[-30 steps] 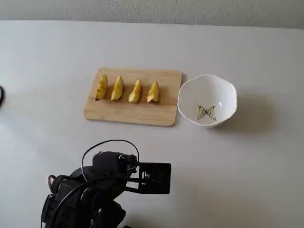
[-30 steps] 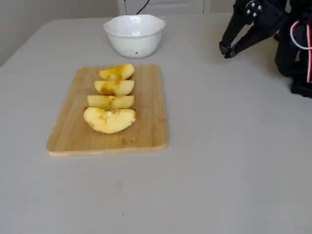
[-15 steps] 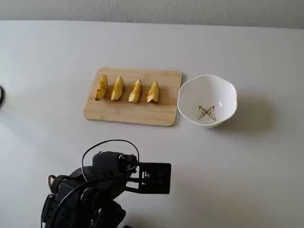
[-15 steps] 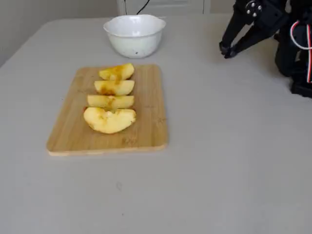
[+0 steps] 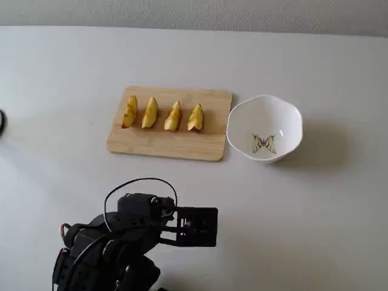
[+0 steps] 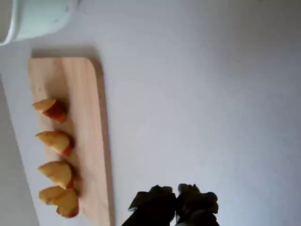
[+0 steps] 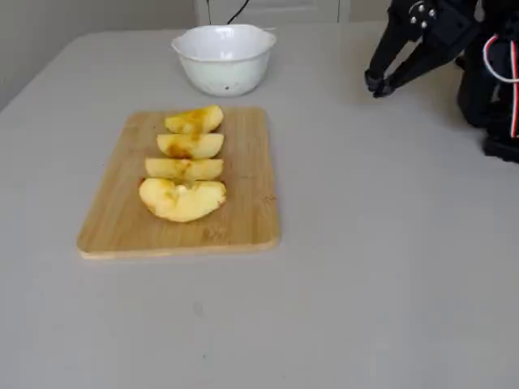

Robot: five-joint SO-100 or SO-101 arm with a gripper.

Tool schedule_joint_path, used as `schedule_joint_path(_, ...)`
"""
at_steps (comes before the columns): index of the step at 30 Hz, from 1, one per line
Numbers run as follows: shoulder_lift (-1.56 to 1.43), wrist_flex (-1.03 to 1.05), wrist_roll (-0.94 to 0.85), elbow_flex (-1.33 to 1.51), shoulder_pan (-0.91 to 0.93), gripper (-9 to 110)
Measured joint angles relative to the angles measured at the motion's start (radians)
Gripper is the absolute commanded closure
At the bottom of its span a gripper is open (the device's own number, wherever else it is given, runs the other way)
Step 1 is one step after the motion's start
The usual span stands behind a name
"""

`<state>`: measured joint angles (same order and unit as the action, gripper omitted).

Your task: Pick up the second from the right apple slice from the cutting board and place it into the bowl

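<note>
Nothing has moved since a second ago: my gripper (image 7: pixel 377 83) stays closed and empty, well away from the cutting board (image 5: pixel 163 142).
Target apple slice (image 5: pixel 173 116) sits untouched, bowl (image 5: pixel 291 115) empty, so no approach has begun.

A plain light-grey table (image 5: pixel 73 66) was used as the supporting surface. A tan wooden cutting board (image 5: pixel 163 144) was laid flat on it, and a white bowl (image 5: pixel 285 118) was set just beside the board's short edge, apart from it.
</note>
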<state>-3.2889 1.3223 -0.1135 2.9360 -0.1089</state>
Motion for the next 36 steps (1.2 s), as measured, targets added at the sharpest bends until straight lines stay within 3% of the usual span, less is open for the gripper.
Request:
schedule_joint_path(12, 0.0, -0.032, -0.118, 0.014, -0.046, 101)
schedule_joint_path(23, 0.049, -0.092, -0.563, -0.123, -0.072, 99)
schedule_joint_path(32, 0.765, -0.058, -0.767, -0.699, -0.135, 82)
schedule_joint_path(36, 1.138, 0.107, -0.807, -1.049, -0.202, 73)
